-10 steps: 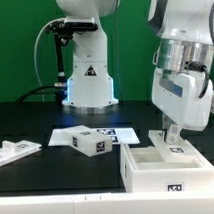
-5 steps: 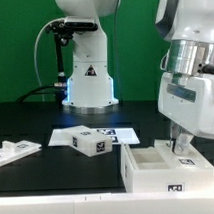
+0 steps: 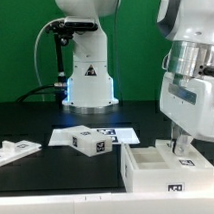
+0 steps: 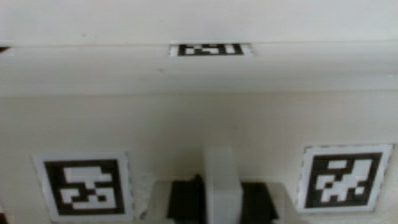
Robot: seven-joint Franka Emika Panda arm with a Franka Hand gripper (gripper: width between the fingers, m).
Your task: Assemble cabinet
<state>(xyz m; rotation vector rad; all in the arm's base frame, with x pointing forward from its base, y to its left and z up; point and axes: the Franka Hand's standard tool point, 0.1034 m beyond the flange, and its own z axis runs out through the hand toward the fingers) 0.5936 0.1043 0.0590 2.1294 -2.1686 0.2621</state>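
Note:
The cabinet box [image 3: 158, 177], white with a tag on its front, stands at the exterior view's lower right. My gripper [image 3: 176, 146] reaches down onto the lid on its right part. In the wrist view my gripper [image 4: 215, 196] has its dark fingers [image 4: 178, 201] pressed on both sides of the lid's thin white upright handle [image 4: 215, 165], so it is shut on it. Tags [image 4: 86, 186] flank the handle on the white surface. A small white tagged block [image 3: 93, 142] lies at the centre. A flat white panel [image 3: 16, 150] lies at the exterior view's far left.
The marker board [image 3: 122, 131] lies flat behind the small block. The white robot base [image 3: 89, 81] with a triangle mark stands at the back centre. The table top is black, and its front edge runs just below the box.
The arm has shifted slightly toward the exterior view's right and a little lower over the first half second, then held still. The box, block and panel stay where they were.

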